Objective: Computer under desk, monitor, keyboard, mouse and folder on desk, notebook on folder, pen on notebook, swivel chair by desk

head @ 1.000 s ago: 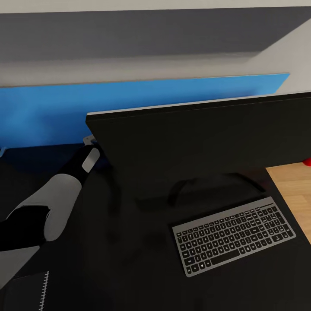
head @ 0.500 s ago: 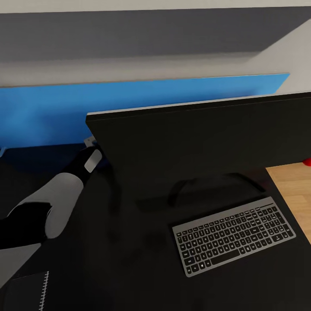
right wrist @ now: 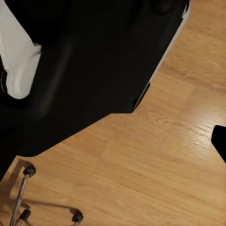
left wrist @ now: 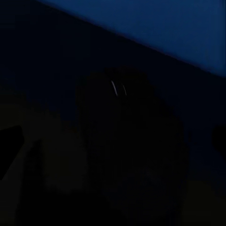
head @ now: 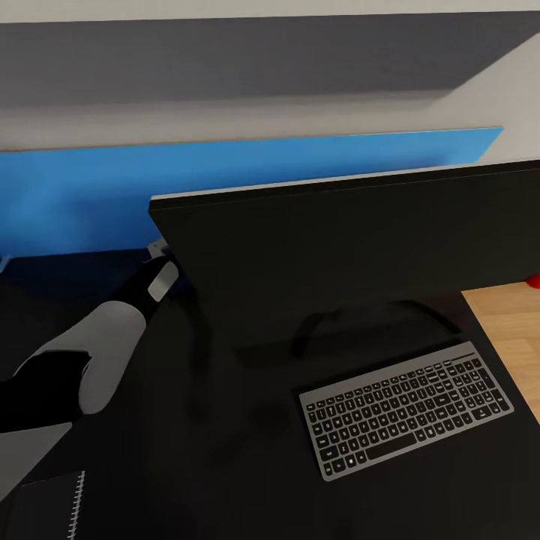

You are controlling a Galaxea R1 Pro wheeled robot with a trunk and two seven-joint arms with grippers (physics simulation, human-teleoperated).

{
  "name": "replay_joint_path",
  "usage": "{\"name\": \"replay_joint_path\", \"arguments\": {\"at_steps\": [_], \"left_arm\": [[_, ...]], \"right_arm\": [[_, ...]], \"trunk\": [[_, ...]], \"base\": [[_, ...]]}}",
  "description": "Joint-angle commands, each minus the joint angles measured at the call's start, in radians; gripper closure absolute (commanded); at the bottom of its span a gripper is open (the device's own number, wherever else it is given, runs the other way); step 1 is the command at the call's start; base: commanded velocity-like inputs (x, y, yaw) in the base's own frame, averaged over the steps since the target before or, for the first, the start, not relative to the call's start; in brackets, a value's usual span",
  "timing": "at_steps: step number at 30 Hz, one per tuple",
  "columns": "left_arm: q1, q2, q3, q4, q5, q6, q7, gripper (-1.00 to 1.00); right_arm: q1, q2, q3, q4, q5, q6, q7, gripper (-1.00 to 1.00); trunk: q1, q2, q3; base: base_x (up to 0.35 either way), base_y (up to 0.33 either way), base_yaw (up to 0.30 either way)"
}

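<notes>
The wide black monitor (head: 360, 247) stands on the glossy black desk (head: 225, 450), with the silver-framed keyboard (head: 405, 409) in front of it to the right. My left arm (head: 97, 345) reaches past the monitor's left edge, which hides its hand. In the left wrist view the dark rounded mouse (left wrist: 132, 146) lies very close, between the spread fingers of my left gripper (left wrist: 117, 141), which is open. The notebook (head: 52, 510), with its spiral wire, lies at the desk's near left corner. My right gripper (right wrist: 113, 141) hangs open over the wood floor, near the swivel chair's chrome base (right wrist: 21, 197).
The desk's blue back panel (head: 90, 195) runs behind the monitor, under a grey wall. Light wood floor (head: 510, 337) shows past the desk's right edge. A small red spot (head: 533, 281) sits by the monitor's lower right corner.
My left forearm has slid a little further forward and right, toward the monitor's left edge. Nothing else has moved.
</notes>
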Motion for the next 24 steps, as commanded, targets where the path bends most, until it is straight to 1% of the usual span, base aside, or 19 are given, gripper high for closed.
{"name": "replay_joint_path", "arguments": {"at_steps": [1,17,21,24], "left_arm": [[0.000,0.000,-0.003,-0.002,0.004,0.006,0.002,-1.00],[-0.001,-0.001,-0.003,0.033,0.007,0.008,-0.012,-1.00],[-0.001,0.000,-0.004,0.035,0.031,0.010,-0.021,-1.00],[-0.001,0.000,-0.004,0.036,0.042,0.010,-0.024,-1.00]], "right_arm": [[0.000,0.001,-0.006,-0.003,0.003,-0.005,0.008,-1.00],[0.003,0.001,-0.006,-0.004,0.003,-0.014,0.008,-1.00],[0.004,0.001,-0.006,-0.004,0.003,-0.024,0.008,-1.00],[0.004,0.001,-0.006,-0.004,0.003,-0.027,0.008,-1.00]], "trunk": [[0.000,-0.001,-0.001],[0.000,-0.001,-0.001],[0.000,-0.001,-0.001],[0.000,-0.001,-0.001]], "base": [[0.000,0.000,0.000],[0.000,0.000,0.000],[0.000,0.000,0.000],[0.000,0.000,0.000]]}}
